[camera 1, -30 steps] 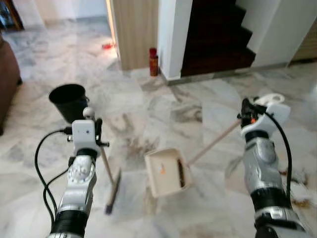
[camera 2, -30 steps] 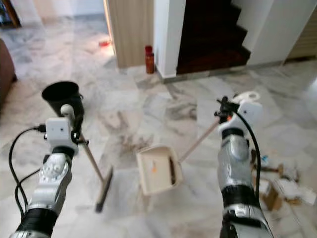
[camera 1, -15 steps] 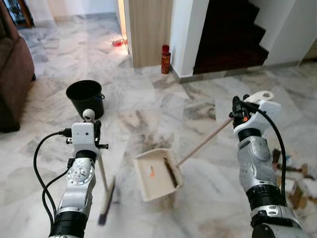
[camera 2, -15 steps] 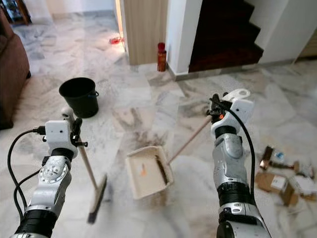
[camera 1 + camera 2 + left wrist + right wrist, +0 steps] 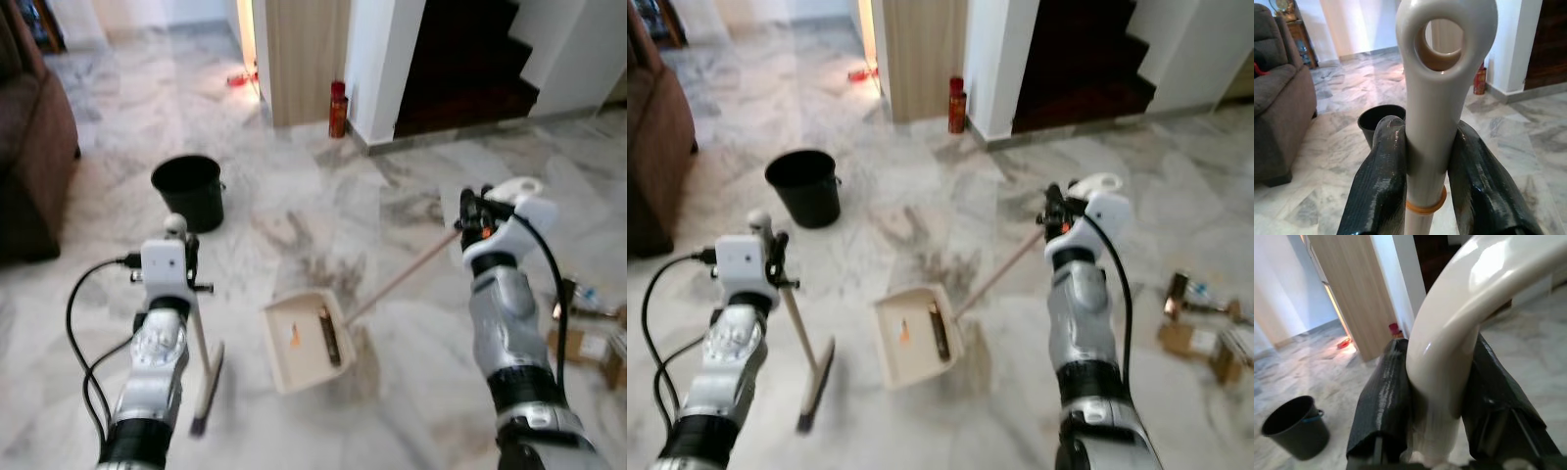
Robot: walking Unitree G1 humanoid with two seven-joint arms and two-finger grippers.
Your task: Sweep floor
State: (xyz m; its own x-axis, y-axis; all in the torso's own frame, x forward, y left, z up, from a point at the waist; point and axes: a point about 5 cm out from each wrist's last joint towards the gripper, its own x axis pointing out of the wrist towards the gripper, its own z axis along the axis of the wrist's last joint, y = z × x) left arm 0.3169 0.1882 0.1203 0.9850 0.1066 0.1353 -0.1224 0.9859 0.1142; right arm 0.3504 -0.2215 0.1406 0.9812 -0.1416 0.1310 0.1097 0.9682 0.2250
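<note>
My left gripper (image 5: 183, 257) is shut on the cream handle of a broom (image 5: 1440, 98); its stick runs down to the brush head (image 5: 207, 389) on the marble floor at the lower left. My right gripper (image 5: 474, 217) is shut on the curved cream handle of a dustpan (image 5: 1459, 333). The long handle slants down to the cream dustpan tray (image 5: 303, 339) in the middle of the floor, which holds an orange scrap and dark dirt. A dusty brown patch (image 5: 328, 266) lies on the tiles just beyond the tray.
A black bucket (image 5: 188, 191) stands ahead on the left. A brown sofa (image 5: 29, 147) fills the far left. A red bottle (image 5: 338, 108) stands by the white pillar, with dark stairs (image 5: 460, 59) behind. Cardboard scraps (image 5: 1205, 333) litter the floor at the right.
The whole view has shifted, so the camera has moved: bucket and pillar sit slightly higher and further right. Both grippers keep their hold. The dustpan tray sits slightly higher and left in the picture.
</note>
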